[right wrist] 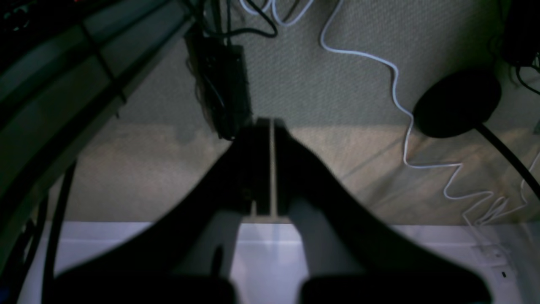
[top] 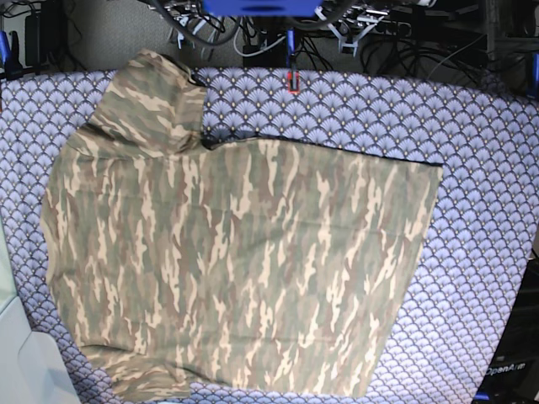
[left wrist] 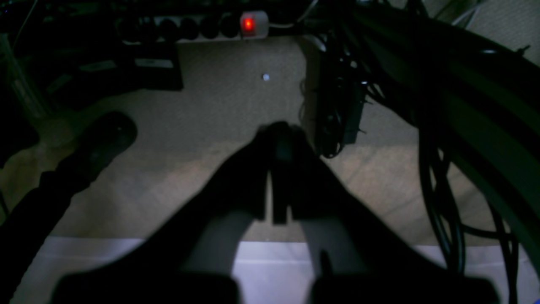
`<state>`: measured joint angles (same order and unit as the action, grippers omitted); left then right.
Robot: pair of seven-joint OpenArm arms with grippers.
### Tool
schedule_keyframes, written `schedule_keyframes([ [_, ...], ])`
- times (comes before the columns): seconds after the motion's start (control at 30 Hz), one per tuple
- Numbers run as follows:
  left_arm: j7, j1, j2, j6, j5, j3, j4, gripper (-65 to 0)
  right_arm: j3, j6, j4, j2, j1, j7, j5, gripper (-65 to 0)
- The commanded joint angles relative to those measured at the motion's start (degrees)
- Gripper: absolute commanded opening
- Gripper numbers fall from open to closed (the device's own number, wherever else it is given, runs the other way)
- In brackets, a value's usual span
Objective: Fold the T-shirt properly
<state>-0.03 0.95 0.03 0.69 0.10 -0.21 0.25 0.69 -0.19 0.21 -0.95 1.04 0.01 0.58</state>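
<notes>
The camouflage T-shirt (top: 244,261) lies spread flat and sideways in the base view. One sleeve (top: 156,101) points to the far left, the other (top: 139,379) to the near left, and the hem is on the right. Both grippers show at the top edge of the base view. My left gripper (left wrist: 278,131) shows in the left wrist view, shut and empty, hanging over the carpet beyond the table edge. My right gripper (right wrist: 270,124) shows in the right wrist view, also shut and empty over the carpet. The shirt is out of both wrist views.
A purple scallop-patterned cloth (top: 472,126) covers the table under the shirt. A power strip with a red light (left wrist: 249,24) and black cables (left wrist: 434,169) lie on the floor. A white cable (right wrist: 400,105) and a black round base (right wrist: 457,103) are there too.
</notes>
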Motion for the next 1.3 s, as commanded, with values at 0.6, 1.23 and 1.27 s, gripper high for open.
schedule_keyframes([
  [0.6,0.1,-0.5,-0.2,0.2,-0.1,0.3,-0.3,-64.6,-0.2,0.7,-0.1,1.3,-1.8,0.0,-0.4,-65.0],
  [1.23,0.1,-0.2,-1.7,0.2,-0.1,0.3,-0.1,-64.6,0.2,0.7,-0.2,2.5,-1.8,-0.5,-0.4,-65.0],
  [1.27,0.1,-0.2,-1.7,0.2,-0.1,0.3,-0.1,-64.6,0.2,0.7,-0.2,2.5,-1.8,-0.2,-0.4,-65.0],
])
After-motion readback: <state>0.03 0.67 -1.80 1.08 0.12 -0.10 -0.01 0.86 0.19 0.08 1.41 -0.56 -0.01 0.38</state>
